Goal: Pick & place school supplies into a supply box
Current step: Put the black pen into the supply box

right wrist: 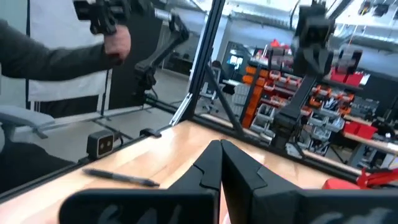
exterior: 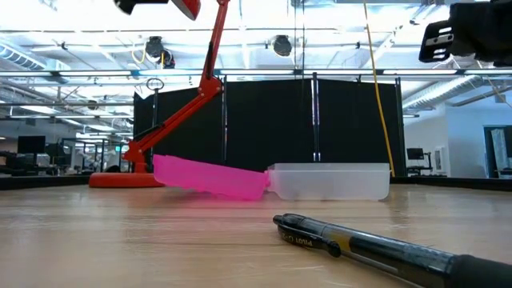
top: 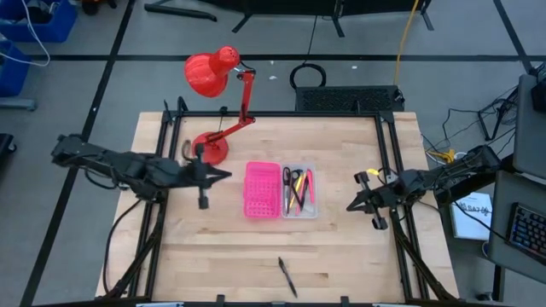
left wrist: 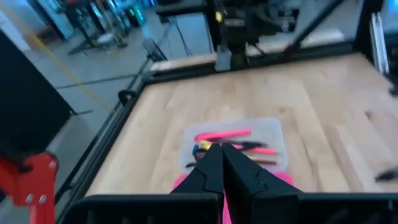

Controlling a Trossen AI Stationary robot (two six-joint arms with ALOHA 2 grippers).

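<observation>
Wood-topped counter (top: 341, 247) under two dark robot arms, one at each side. At its middle lies the supply box, a flat plastic case opened out: a bright pink gridded half (top: 262, 189) joined to a clear translucent tray half (top: 300, 191). The tray already holds black-handled silver scissors (top: 294, 179) with thin pink and yellow pens (top: 304, 192) beside them. A red desk lamp (top: 213, 77) stands behind the box, at the far left of the counter.

One slim black pen (top: 287, 276) lies alone near the front edge of the counter, well apart from the box. In the low view it fills the foreground, with the pink half propped at a slight tilt and the clear tray flat behind it.

The left tool (top: 223, 175) hovers just beside the pink half, on the lamp side, its fingers pressed together and holding nothing. The right tool (top: 351, 205) hangs near the counter's right edge, fingers also pressed together and empty. In the right wrist view a person in a dark sleeve stands beyond the counter.

My reading is that most supplies are in and the arms are between picks. What is left seems to be the stray black pen. Fetching it would call for one arm to travel to the front edge, spread its fingers across the pen's narrow body, pinch it, and carry it over the clear tray.
</observation>
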